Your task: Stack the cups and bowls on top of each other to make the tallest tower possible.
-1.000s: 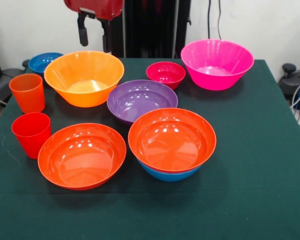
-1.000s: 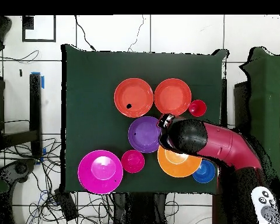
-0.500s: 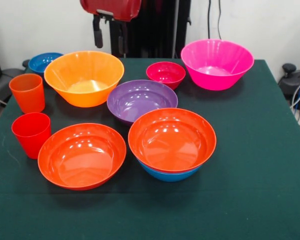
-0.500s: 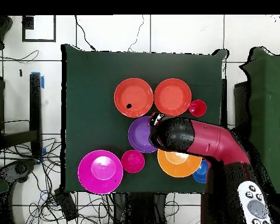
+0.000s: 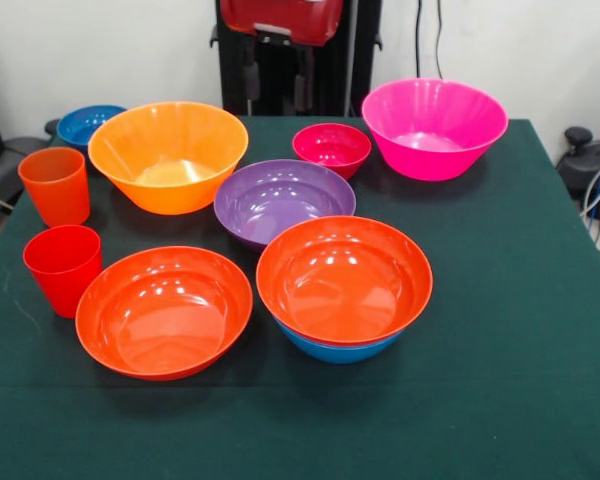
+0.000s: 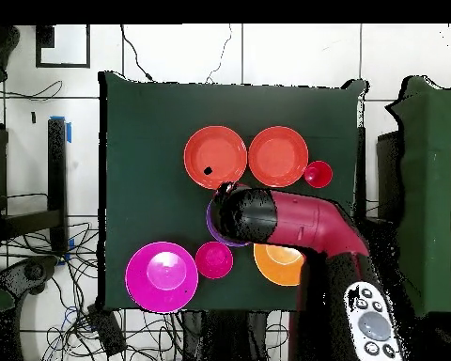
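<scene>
Green cloth table (image 5: 520,330) | glossy round bowls (image 5: 285,196), ribbed orange cup (image 5: 55,185) | gripper (image 5: 277,85) fingers apart, empty

A robotics lab: a green-clothed table (image 5: 540,330) beneath the gripper (image 5: 277,82), a black pedestal (image 5: 280,60) behind it, loose cables (image 6: 55,282) on the white tiled floor (image 6: 295,56) around.

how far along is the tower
Barely begun: one red-orange bowl sits nested in the blue bowl. The gripper hangs open and empty high above the purple bowl. The purple bowl, the other bowls and both cups are unstacked.
</scene>
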Robot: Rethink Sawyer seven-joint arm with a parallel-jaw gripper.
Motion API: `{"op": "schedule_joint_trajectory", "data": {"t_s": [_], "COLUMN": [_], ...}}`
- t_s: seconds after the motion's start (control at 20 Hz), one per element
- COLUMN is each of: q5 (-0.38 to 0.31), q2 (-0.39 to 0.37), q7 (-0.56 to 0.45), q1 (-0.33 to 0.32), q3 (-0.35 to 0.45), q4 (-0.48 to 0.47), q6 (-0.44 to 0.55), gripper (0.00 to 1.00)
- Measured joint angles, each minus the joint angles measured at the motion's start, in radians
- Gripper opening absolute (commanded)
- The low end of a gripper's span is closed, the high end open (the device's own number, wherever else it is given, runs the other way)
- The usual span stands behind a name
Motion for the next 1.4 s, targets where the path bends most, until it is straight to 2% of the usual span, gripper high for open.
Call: {"op": "schedule_joint_trajectory", "data": {"t_s": [0.7,1.4], "q5": [0.115,0.188], "q2": [0.009,0.084], "q7": [0.099,0.177], "q1": [0.165,0.25], "q3": [-0.071,-0.119], "q4": [0.001,-0.002], "q6": [-0.001,-0.001], "gripper": [1.0,1.0]}}
